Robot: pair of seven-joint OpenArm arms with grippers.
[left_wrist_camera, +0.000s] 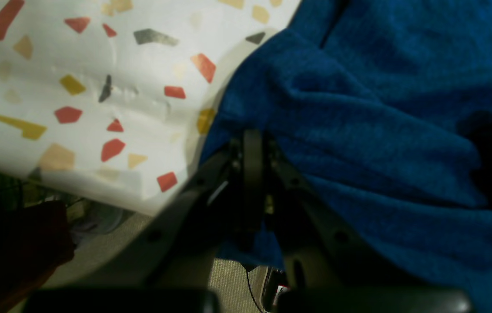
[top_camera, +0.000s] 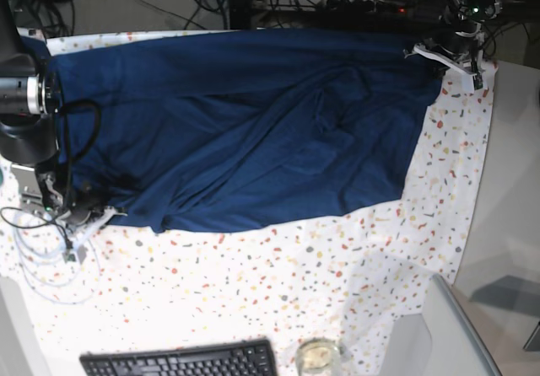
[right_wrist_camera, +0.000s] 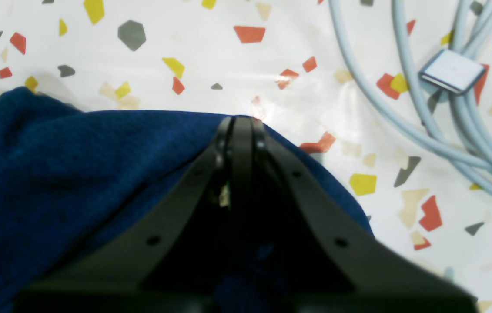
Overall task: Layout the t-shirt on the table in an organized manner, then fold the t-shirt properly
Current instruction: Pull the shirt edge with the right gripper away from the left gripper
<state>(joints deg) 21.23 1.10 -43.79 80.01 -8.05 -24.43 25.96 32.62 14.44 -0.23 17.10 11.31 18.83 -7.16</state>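
The laying-out step is judged to be in hand, with folding not yet begun. The t-shirt (top_camera: 245, 131) is seen in the base view spread across the upper two thirds of the worktop (top_camera: 337, 292), its far edge along the top of the frame. Diagonal creases and bunched folds are visible across its middle, and its lower edge runs unevenly from lower left to right.

The left claw (left_wrist_camera: 252, 139) is shown in the left wrist view pressed together on the garment's edge, right at the worktop's border; in the base view this arm is placed at the upper right corner. The right claw (right_wrist_camera: 239, 126) is shown in the right wrist view pinching a blue corner of the shirt, near pale cables (right_wrist_camera: 424, 126) lying on the worktop. In the base view this arm is set low at the left edge of the frame.

Next, the fabric is judged to need pulling taut between both held corners so the creases are flattened.
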